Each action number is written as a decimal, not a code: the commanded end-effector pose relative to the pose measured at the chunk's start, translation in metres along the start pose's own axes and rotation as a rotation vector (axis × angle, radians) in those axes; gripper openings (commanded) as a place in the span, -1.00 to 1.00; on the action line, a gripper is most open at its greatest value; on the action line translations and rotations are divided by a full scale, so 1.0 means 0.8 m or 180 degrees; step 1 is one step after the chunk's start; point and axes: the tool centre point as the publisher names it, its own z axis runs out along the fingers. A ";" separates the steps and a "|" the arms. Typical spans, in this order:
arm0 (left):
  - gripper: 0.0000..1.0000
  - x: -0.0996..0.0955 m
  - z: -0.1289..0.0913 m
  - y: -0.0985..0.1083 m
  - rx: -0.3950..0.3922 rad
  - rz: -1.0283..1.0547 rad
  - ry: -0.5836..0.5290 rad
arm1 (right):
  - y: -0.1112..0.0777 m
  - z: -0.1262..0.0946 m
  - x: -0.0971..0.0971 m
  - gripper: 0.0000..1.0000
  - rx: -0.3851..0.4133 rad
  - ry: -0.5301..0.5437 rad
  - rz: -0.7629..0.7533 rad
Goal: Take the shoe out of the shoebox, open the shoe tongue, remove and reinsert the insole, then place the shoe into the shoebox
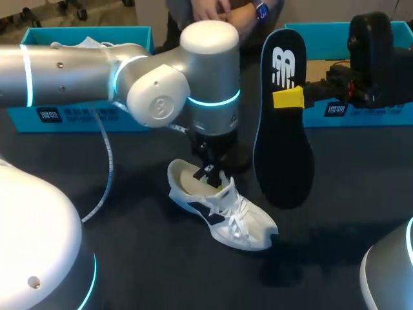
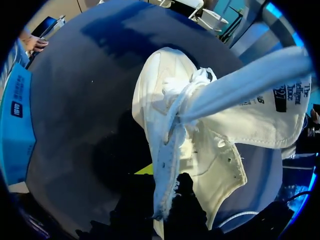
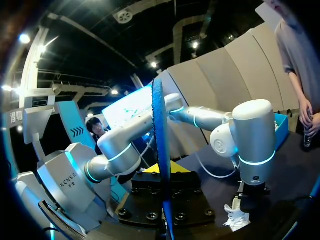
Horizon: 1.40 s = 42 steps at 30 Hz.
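Yellow-tipped fingers of the right gripper (image 1: 290,98) are clamped on a black insole (image 1: 284,155), holding it upright above the tabletop (image 1: 129,258) toward the right edge. The insole is long, flat and rounded at both ends, with white print near its top. From the right wrist it appears edge-on as a thin dark blade (image 3: 159,130) between the fingers.

The left gripper (image 1: 213,173) reaches straight down into the opening of a white sneaker (image 1: 242,226), with its fingers closed narrowly on the perforated eyelet flap (image 2: 167,165). The sneaker lies near the middle of the tabletop, toe towards the near right, with dark side stripes and white laces (image 1: 235,216). Its soft fabric tongue (image 2: 265,120) is folded wide open. Two blue shoeboxes (image 1: 77,119) (image 1: 361,113) sit along the far edge.
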 end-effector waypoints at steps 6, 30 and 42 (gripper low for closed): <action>-0.30 -0.024 0.015 -0.001 -0.0039 -0.0008 0.0071 | 0.003 0.003 -0.003 -1.00 0.0014 0.0009 0.0003; 1.00 0.009 -0.059 0.015 -0.0045 -0.0079 -0.0378 | 0.003 0.003 -0.003 -1.00 0.0014 0.0009 0.0003; 1.00 0.001 -0.086 0.019 -0.0058 -0.0113 -0.0558 | 0.003 0.003 -0.003 -1.00 0.0014 0.0009 0.0003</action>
